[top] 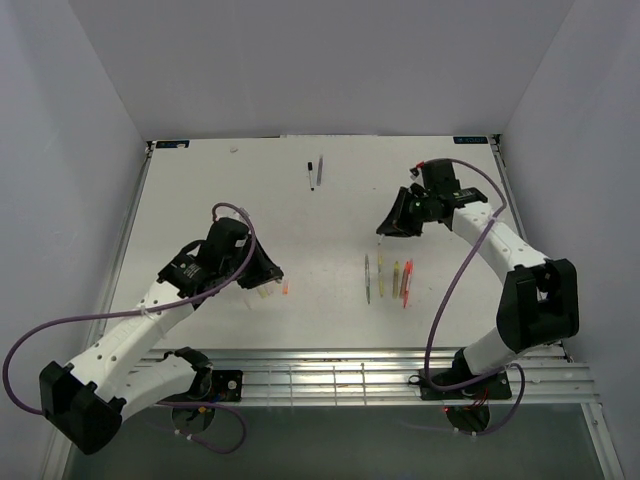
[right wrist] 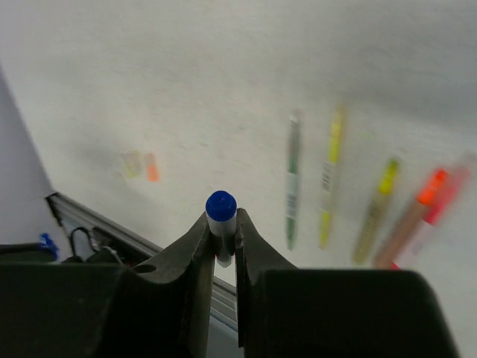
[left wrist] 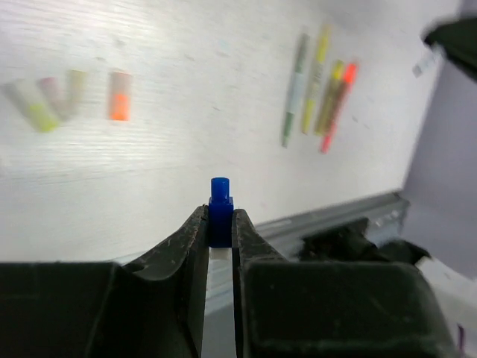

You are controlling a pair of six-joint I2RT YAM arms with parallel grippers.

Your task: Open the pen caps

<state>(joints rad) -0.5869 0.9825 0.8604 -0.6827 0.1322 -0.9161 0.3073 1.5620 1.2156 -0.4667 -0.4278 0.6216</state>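
Blue cap clamped in the left pincer, long axis pointing out from the jaws. Right pincer, well apart, grips the blue-tipped pen body. Loose orange cap lies lower left on the bench, nearer the left arm.

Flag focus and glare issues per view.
Left wrist: blue cap in the left end effector sharp, table caps and pens blurred. Right wrist: blue-tipped pen in the right end effector sharp, pens soft. Top external: sharp, glare on the front rail.

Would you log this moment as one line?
left gripper: shut on blue cap | right gripper: shut on pen | table: pens in row
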